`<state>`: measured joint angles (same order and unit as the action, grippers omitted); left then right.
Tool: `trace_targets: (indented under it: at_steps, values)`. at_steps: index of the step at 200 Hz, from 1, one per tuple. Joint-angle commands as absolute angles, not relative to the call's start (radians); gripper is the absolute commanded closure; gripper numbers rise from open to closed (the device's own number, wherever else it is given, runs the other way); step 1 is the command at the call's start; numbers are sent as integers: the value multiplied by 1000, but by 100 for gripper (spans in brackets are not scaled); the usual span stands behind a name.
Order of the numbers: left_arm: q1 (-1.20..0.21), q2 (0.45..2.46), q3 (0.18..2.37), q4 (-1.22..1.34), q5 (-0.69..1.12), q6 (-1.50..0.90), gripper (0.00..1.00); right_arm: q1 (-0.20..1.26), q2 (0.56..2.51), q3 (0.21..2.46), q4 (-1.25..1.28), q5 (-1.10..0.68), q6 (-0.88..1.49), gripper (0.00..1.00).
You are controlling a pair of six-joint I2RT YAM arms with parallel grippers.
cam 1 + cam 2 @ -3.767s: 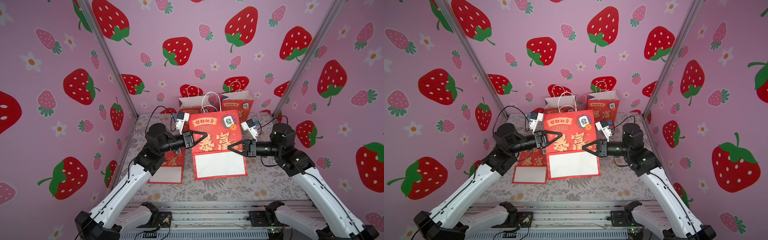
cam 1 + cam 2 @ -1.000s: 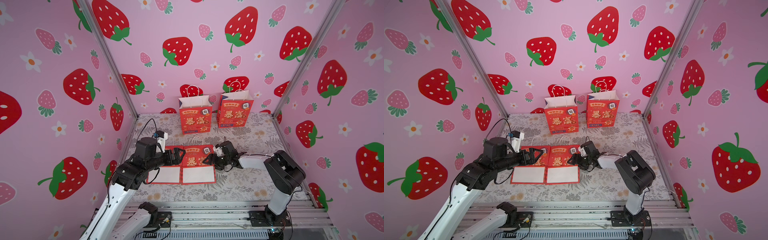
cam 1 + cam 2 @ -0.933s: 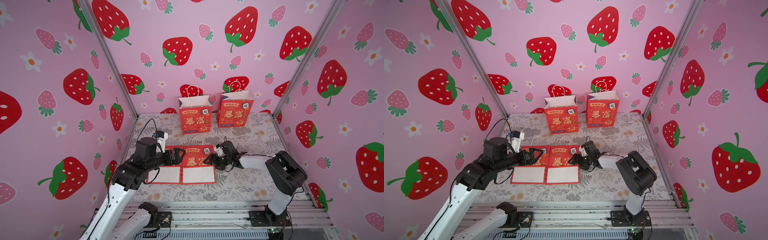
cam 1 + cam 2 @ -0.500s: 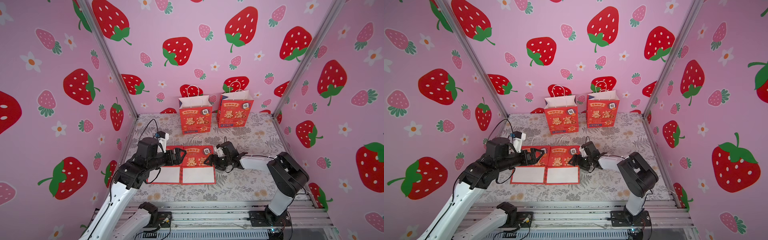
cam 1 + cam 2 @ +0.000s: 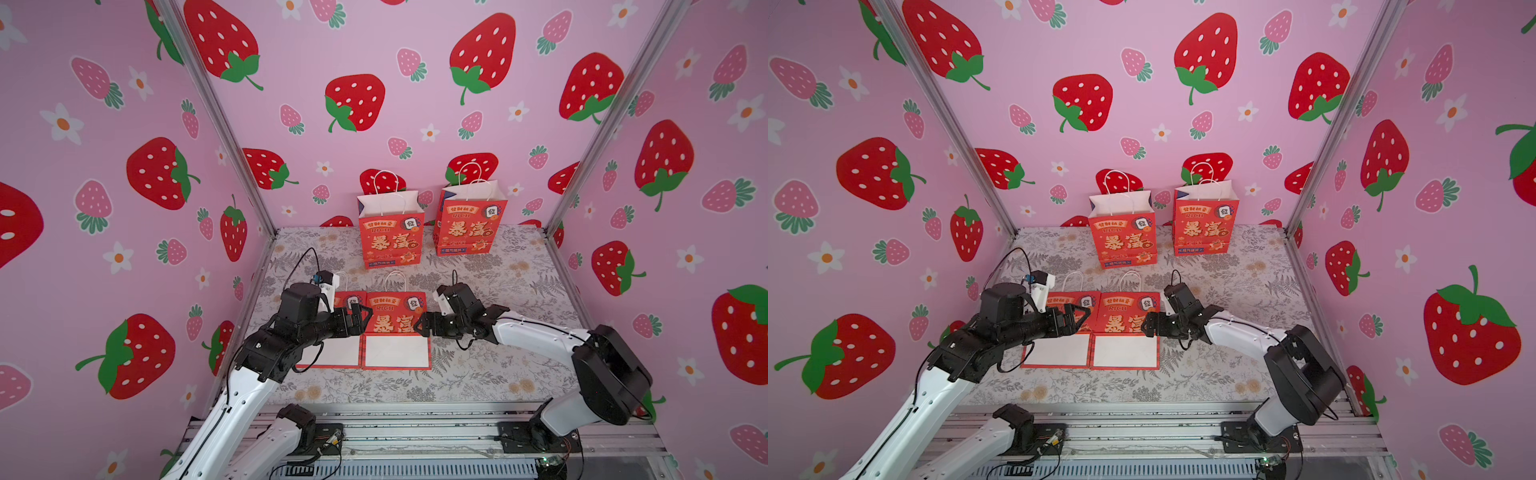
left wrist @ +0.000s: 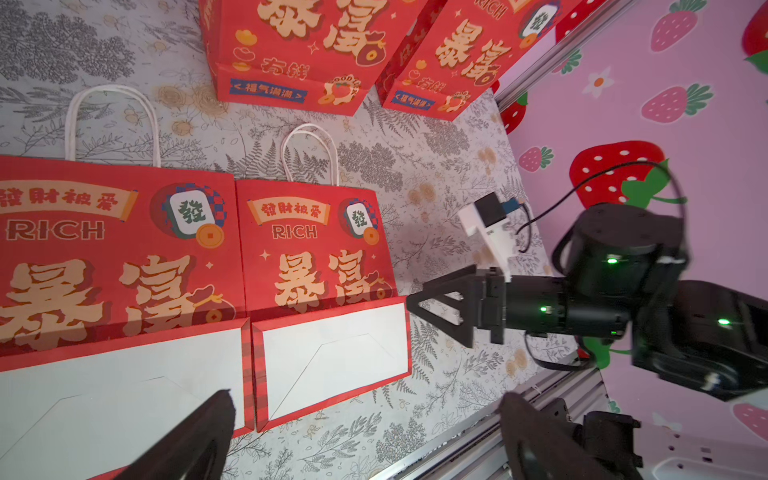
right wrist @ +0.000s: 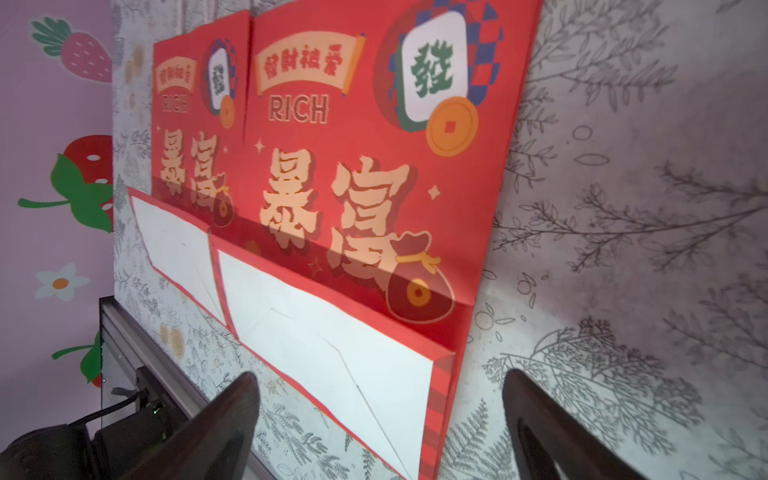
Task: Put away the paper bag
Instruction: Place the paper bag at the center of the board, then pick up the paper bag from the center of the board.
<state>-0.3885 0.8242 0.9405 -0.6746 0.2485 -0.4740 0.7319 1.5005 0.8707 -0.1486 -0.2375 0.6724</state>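
The paper bag (image 5: 395, 328) (image 5: 1125, 328), red, folded flat with its white base turned up, lies on the floral table in both top views. It shows in both wrist views too (image 6: 320, 266) (image 7: 353, 187). A second flat bag (image 5: 345, 353) (image 6: 116, 257) lies edge to edge on its left. My left gripper (image 5: 365, 320) (image 5: 1084, 318) (image 6: 365, 401) hovers open over the seam between them, holding nothing. At the bag's right edge, my right gripper (image 5: 419, 326) (image 5: 1146, 326) (image 7: 380, 376) stands open with the bag's corner between its spread fingers, not pinched.
Two more red bags (image 5: 390, 232) (image 5: 469, 220) stand upright at the back wall. Pink strawberry walls close in three sides. A metal rail (image 5: 415, 428) runs along the table's front edge.
The bag, held up between both grippers a few seconds ago, now lies flat beside the other one. Over the last second my right gripper's jaws have spread wider; my left stayed open.
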Motion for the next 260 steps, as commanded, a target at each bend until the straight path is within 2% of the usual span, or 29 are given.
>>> trace_targets:
  at_steps: [1, 52, 102, 122, 141, 171, 216, 260]
  values:
    - [-411, 793, 893, -586, 203, -454, 1, 743, 1406, 849, -198, -214, 583, 1]
    - [-462, 785, 763, -462, 58, -564, 1, 739, 1259, 935, -351, -71, 397, 1]
    - [-601, 655, 552, -172, -223, -533, 2, 673, 1248, 1075, -329, -24, 228, 1]
    - [-610, 698, 528, -121, -265, -516, 3, 588, 1280, 1120, -273, -115, 217, 1]
    - [-632, 764, 535, -104, -267, -498, 3, 478, 1366, 1206, -263, -282, 234, 0]
    - [-709, 836, 525, -61, -326, -430, 3, 368, 1510, 1328, -205, -449, 220, 6]
    - [-734, 873, 515, -42, -360, -393, 0, 338, 1697, 1508, -166, -541, 105, 14]
    - [-736, 848, 501, -53, -333, -373, 0, 334, 1849, 1661, -127, -567, 82, 16]
